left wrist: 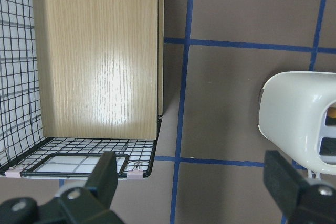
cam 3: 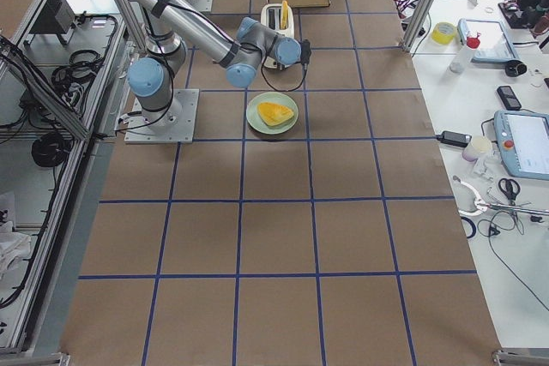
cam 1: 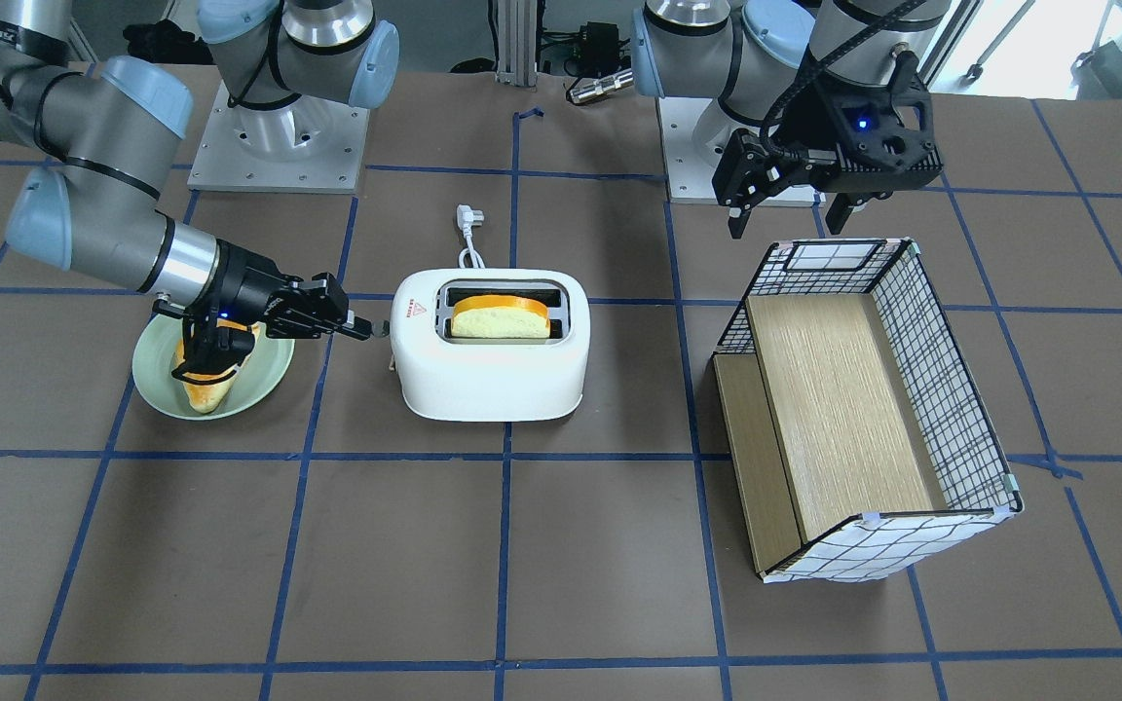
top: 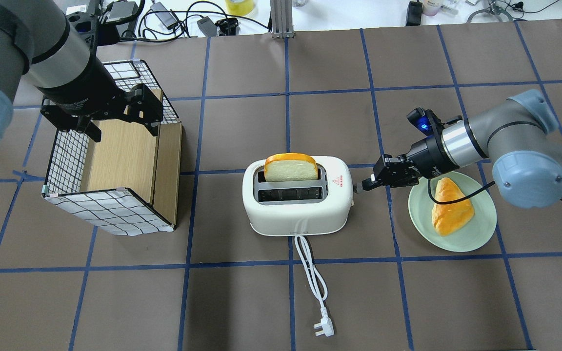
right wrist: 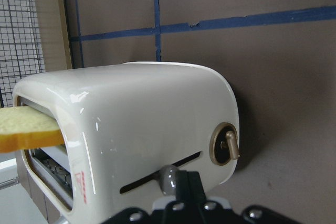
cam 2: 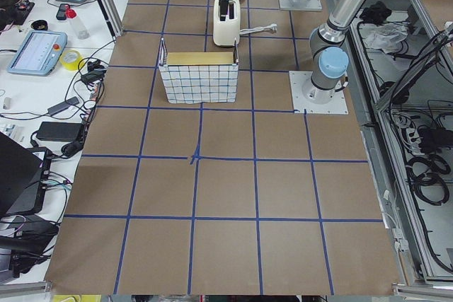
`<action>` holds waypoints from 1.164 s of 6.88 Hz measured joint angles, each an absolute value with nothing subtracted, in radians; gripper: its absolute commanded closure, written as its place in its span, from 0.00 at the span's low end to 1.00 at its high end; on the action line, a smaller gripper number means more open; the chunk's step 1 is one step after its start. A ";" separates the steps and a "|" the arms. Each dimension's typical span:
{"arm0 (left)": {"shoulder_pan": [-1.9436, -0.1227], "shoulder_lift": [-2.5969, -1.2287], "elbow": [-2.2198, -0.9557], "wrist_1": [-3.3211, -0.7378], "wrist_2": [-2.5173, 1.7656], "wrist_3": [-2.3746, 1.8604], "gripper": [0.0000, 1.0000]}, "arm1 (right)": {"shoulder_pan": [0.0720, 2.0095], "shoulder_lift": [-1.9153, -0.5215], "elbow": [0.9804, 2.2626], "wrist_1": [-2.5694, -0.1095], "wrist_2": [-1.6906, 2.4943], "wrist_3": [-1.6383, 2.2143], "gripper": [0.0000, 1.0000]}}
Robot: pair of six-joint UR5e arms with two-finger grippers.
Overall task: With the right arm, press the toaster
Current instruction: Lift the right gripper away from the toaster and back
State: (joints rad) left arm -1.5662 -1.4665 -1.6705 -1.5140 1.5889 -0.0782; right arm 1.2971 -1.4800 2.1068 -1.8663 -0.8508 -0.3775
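Now — right hand (top: 362,186) at toaster (top: 295,214) lever (right wrist: 169,176)

- The right arm (cam 1: 84,127) is built of silver-grey tubes and rounded joints capped in light blue, with black rings at the seams.
- A thin black cable (top: 478,191) is seen loose by its wrist.
- The right gripper (top: 361,185) is made in black, with slim fingers (top: 371,183) and a blue light (top: 423,125).
- The left arm (cam 1: 853,39) is coloured alike, and a ribbed black cable (cam 1: 819,60) is fixed along it.
- The left gripper (cam 1: 787,224) is black, blocky and lit blue.
- Each arm is bolted to a pale square plate (cam 1: 230,170) with screw holes.
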 measured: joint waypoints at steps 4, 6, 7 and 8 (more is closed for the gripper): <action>-1.566 -1.466 -1.670 -1.514 1.589 -0.078 0.00 | 1.350 -1.539 1.742 -1.573 -1.186 -0.179 1.00; -1.566 -1.466 -1.671 -1.514 1.588 -0.078 0.00 | 1.442 -1.537 1.526 -1.439 -1.432 -0.080 0.96; -1.566 -1.466 -1.670 -1.514 1.588 -0.078 0.00 | 1.501 -1.539 1.472 -1.418 -1.503 -0.007 0.94; -1.566 -1.466 -1.670 -1.514 1.588 -0.078 0.00 | 1.560 -1.539 1.450 -1.426 -1.558 0.072 0.68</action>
